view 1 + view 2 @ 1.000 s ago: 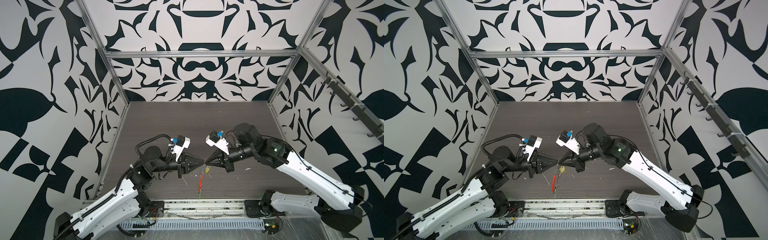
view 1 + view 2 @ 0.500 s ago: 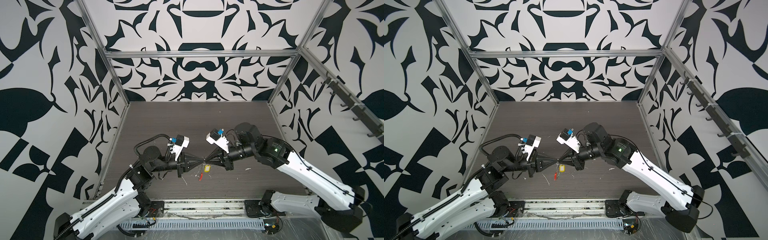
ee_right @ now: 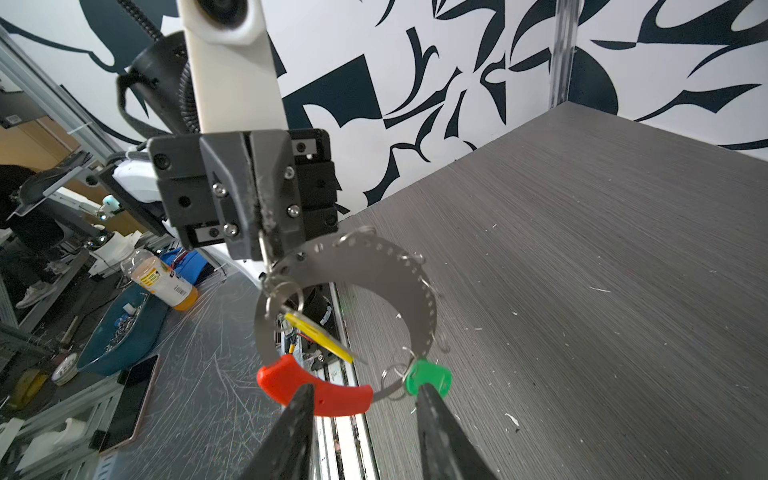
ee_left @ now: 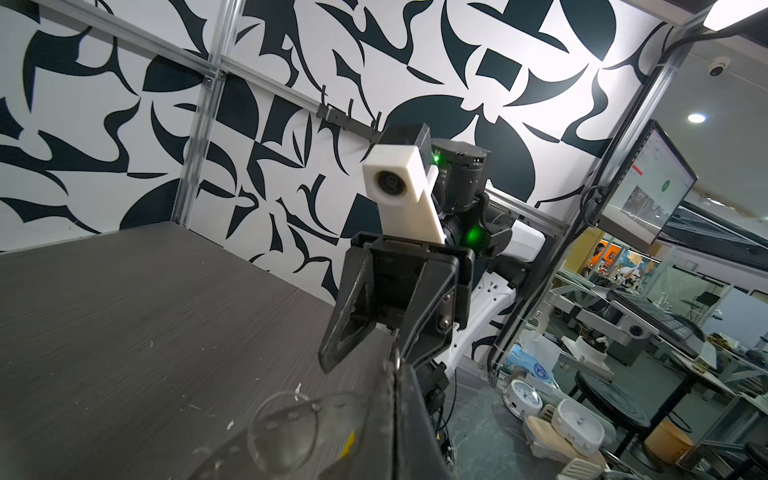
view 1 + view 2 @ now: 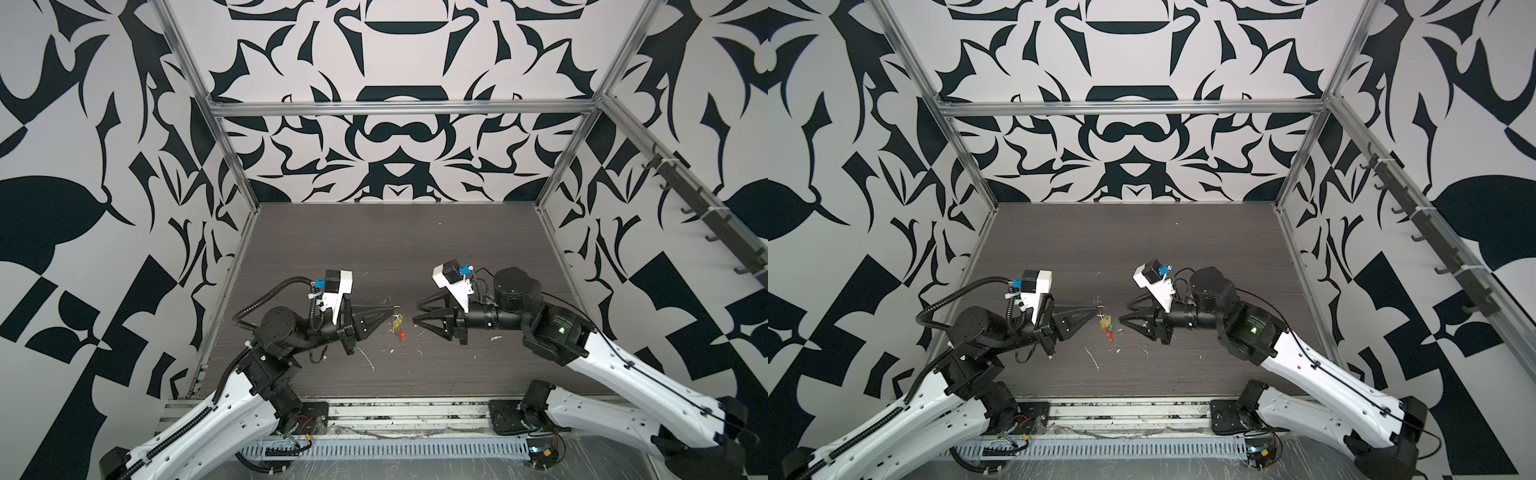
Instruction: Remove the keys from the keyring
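Observation:
The keyring [image 3: 399, 274], a silver perforated hoop with a red sleeve [image 3: 328, 395], hangs above the table from my left gripper [image 3: 262, 243], which is shut on its upper edge. The yellow key [image 3: 320, 336] dangles inside the hoop, and the green key [image 3: 428, 374] hangs by its small loop beside the sleeve. My right gripper [image 3: 365, 392] is open, a short way from the ring, with one fingertip lined up with the sleeve and one with the green key. In both top views the keyring [image 5: 398, 326] [image 5: 1105, 324] hangs between the left gripper [image 5: 392, 309] and the right gripper [image 5: 415, 314].
White scraps [image 5: 370, 361] lie scattered on the dark wooden table [image 5: 415, 249]. A metal rail [image 5: 395, 415] runs along the front edge, and patterned walls close in the other three sides. A bottle [image 3: 160, 280] and a blue bowl [image 3: 120, 328] lie beyond the table.
The right gripper has opened and let go of the keyring. The left gripper stays shut on the ring, which now hangs from it alone.

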Controlling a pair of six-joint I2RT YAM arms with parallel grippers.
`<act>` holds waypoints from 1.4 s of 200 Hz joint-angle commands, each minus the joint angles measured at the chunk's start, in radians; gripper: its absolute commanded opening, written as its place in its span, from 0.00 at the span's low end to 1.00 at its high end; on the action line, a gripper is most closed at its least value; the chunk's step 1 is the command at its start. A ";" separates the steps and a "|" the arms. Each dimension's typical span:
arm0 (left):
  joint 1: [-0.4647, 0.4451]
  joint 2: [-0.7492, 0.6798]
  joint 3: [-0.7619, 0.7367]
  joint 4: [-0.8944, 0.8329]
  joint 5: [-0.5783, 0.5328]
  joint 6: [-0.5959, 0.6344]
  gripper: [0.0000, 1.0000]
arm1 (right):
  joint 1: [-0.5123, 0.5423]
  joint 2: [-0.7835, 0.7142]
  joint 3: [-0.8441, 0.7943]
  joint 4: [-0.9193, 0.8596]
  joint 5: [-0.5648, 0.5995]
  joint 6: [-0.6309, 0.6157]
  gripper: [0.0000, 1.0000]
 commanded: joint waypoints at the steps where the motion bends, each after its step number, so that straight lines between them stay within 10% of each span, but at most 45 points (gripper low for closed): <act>1: -0.003 -0.001 -0.016 0.084 -0.007 -0.009 0.00 | 0.036 -0.016 -0.015 0.187 0.053 0.034 0.43; 65: -0.003 0.015 -0.029 0.139 0.013 -0.029 0.00 | 0.143 0.028 -0.014 0.222 0.143 -0.025 0.44; 153: -0.003 0.002 -0.051 0.213 -0.005 -0.062 0.00 | 0.228 0.096 0.002 0.223 0.235 -0.073 0.05; 280: -0.003 -0.048 -0.062 0.117 -0.016 -0.012 0.00 | 0.238 -0.027 -0.095 0.202 0.343 0.003 0.37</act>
